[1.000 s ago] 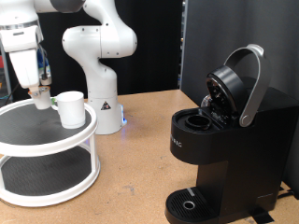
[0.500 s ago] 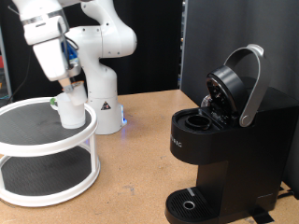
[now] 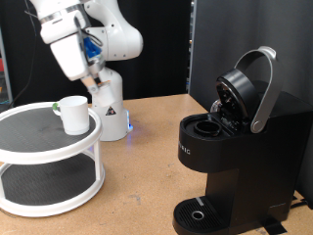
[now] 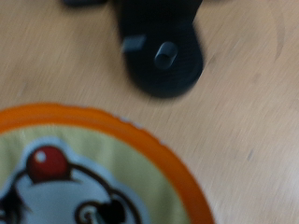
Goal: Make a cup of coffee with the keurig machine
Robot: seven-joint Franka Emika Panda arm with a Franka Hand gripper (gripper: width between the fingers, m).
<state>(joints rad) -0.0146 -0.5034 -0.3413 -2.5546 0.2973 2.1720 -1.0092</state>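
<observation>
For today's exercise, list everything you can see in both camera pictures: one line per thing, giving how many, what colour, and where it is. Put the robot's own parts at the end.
Cup: one, white, on the top tier of the stand, at the exterior view's left.
Tiered stand: one, white rims with dark shelves, two tiers, exterior view's left.
Keurig machine: one, black with a grey lid handle, lid raised, exterior view's right.
Table: one, light wood, under everything.
Round object: one, orange rim with a pale printed centre, at the wrist view's lower left; blurred, cannot identify.
Black object: one, on the wood in the wrist view; blurred.
Robot arm: one, white, base behind the stand.
Gripper: one, above and beside the cup; its fingers are too small to judge.
</observation>
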